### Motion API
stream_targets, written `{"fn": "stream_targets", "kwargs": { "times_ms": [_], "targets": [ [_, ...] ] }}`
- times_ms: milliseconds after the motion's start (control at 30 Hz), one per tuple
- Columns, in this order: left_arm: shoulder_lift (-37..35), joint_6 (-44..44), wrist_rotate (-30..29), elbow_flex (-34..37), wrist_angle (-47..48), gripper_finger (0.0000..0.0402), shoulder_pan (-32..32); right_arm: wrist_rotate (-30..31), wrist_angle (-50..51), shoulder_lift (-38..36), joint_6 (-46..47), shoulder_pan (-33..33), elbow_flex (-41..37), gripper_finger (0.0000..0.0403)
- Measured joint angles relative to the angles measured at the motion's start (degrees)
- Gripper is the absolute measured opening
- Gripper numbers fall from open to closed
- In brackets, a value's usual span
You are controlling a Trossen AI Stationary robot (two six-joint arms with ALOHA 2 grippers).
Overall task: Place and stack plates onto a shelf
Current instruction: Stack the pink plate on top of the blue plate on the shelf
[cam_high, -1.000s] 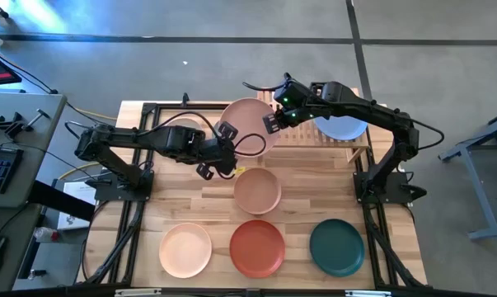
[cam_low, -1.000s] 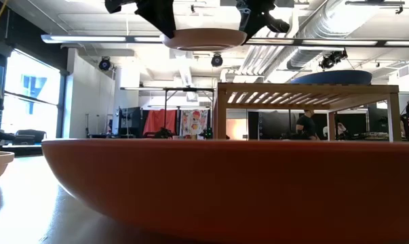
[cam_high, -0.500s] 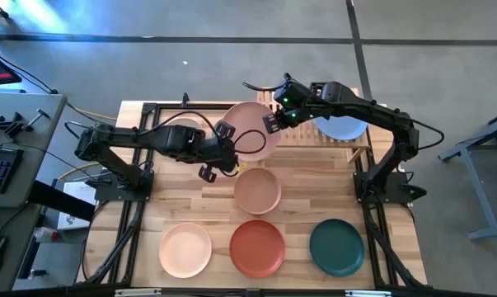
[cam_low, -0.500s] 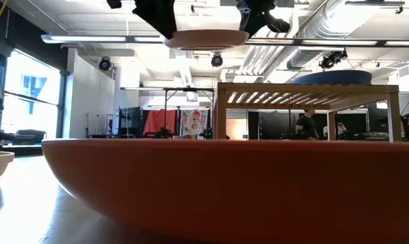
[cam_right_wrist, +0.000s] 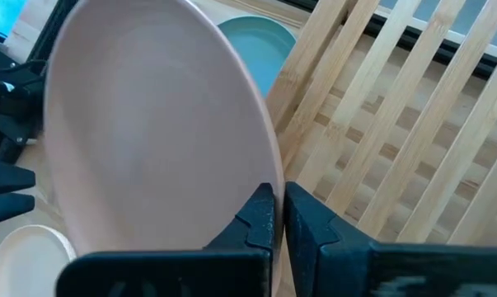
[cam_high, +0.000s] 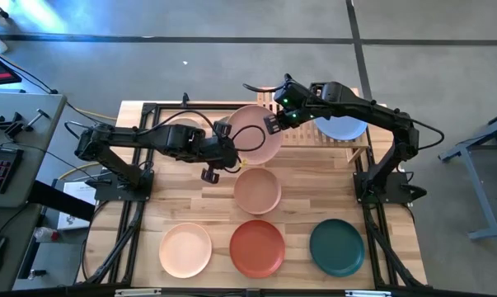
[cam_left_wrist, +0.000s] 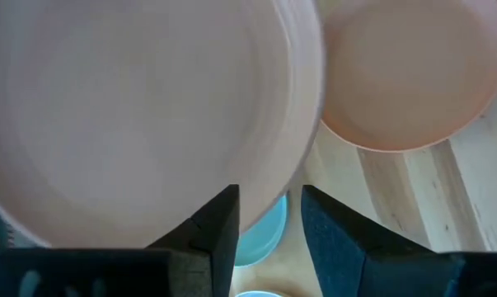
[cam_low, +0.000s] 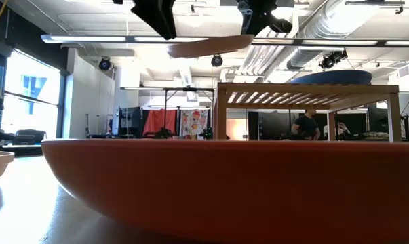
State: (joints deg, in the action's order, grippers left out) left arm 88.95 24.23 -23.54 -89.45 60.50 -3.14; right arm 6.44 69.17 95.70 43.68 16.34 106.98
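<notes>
now right gripper (cam_right_wrist: 274, 216) holds pink plate (cam_right_wrist: 149, 132)

Matte pink plate (cam_high: 255, 132); light-wood slatted shelf (cam_right_wrist: 396, 132).

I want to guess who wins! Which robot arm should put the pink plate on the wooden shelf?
Probably the right. The right gripper is shut on the pink plate's rim, beside the shelf. The left gripper is open, off the plate and farther from the shelf.

Legible text, labels, brands, numbers, signs: none readable on any plate, shelf, tabletop, arm or background item.
</notes>
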Motion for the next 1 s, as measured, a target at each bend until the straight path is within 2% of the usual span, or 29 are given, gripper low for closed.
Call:
{"fn": "stream_targets", "kwargs": {
  "times_ms": [467,800,1000],
  "targets": [
    [0.0,-1.3,0.4,0.0,2.8,0.0115,0.0,0.3,4.2,-0.7,-0.8,3.6,0.0,0.0000],
    [0.0,-1.7,0.4,0.0,2.9,0.0115,0.2,-1.2,11.4,-7.5,-5.1,8.6,0.0,0.0000],
    [0.0,-1.7,0.4,0.0,2.9,0.0115,1.4,-4.0,14.8,-12.1,-10.0,14.3,0.0,0.0000]
  ]
}}
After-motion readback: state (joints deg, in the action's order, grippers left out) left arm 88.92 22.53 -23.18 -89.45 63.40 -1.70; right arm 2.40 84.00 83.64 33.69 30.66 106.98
